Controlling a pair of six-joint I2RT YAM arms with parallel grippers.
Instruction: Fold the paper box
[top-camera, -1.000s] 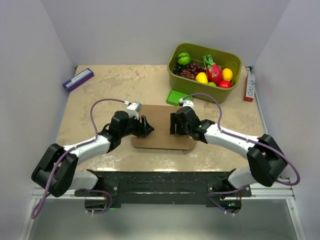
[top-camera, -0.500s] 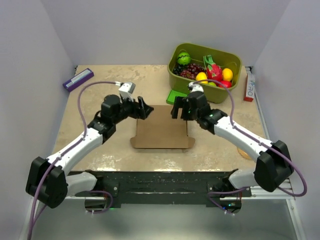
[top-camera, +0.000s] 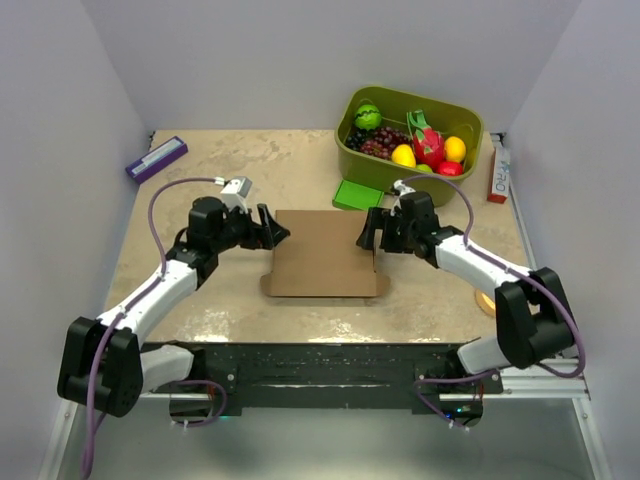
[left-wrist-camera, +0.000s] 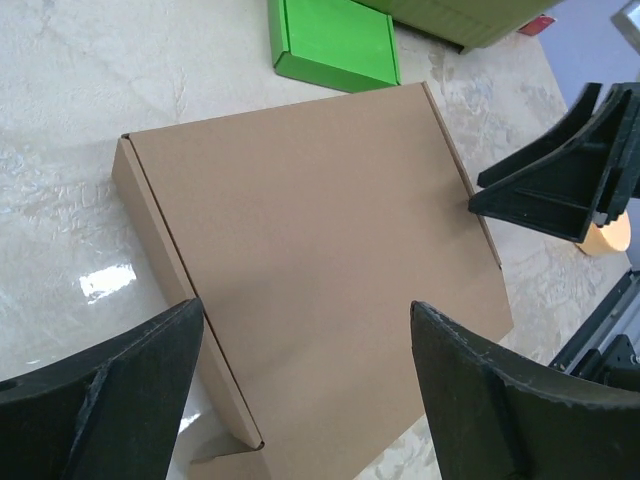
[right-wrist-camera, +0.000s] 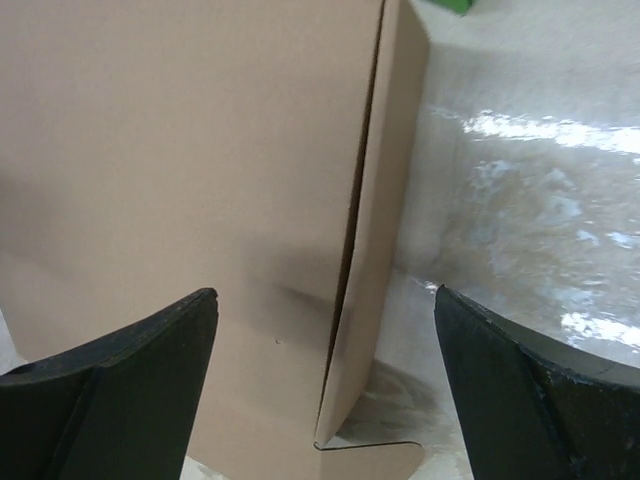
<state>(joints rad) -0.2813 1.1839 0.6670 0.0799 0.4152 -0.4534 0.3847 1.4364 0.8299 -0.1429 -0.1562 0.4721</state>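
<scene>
I am holding my left claw (top-camera: 274, 228) and right claw (top-camera: 368, 230) spread wide, gripping nothing, one at each side edge of the paper box (top-camera: 322, 256). The box is lying flat between them, and a green box (top-camera: 352, 194) is sitting beyond.

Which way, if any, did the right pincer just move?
Yes: the right pincer moved right, from over the paper box to its right edge, nearer the fruit bin.
</scene>
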